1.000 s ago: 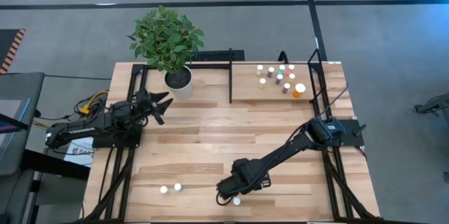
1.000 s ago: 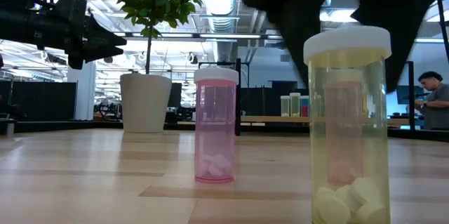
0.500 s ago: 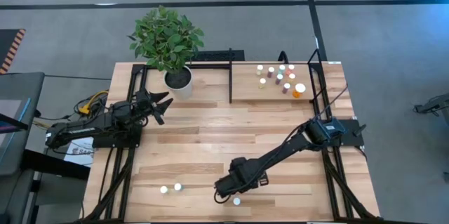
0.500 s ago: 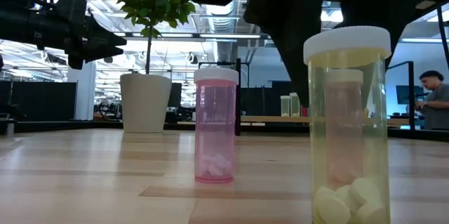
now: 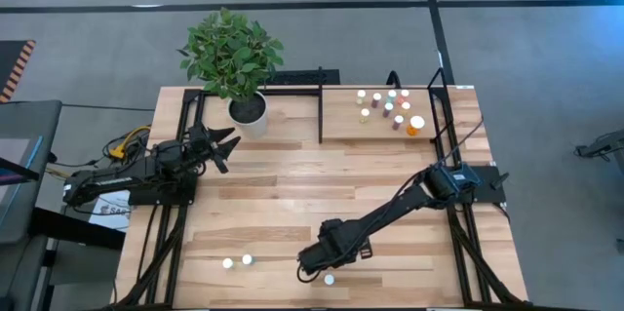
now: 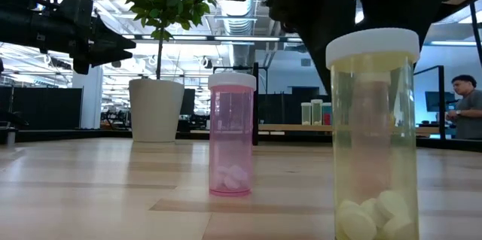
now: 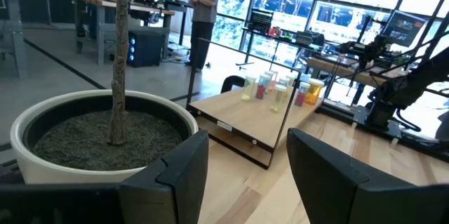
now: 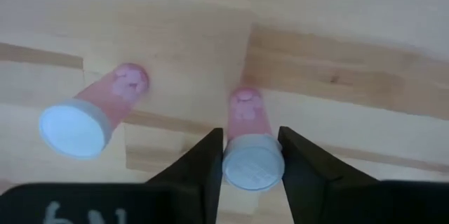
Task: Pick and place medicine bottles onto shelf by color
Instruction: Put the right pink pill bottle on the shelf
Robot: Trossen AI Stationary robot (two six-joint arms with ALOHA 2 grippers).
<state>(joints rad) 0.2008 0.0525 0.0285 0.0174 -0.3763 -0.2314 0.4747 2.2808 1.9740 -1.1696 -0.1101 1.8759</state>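
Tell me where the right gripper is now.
In the high view, the right gripper is at the table's near edge, part open around a pink bottle, beside another white-capped bottle.

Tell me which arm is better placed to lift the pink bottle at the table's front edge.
Right. The right claw already has a finger on each side of a pink bottle, just under its cap, at the table's front edge. The left claw hangs open beside the plant pot, far from any loose bottle.
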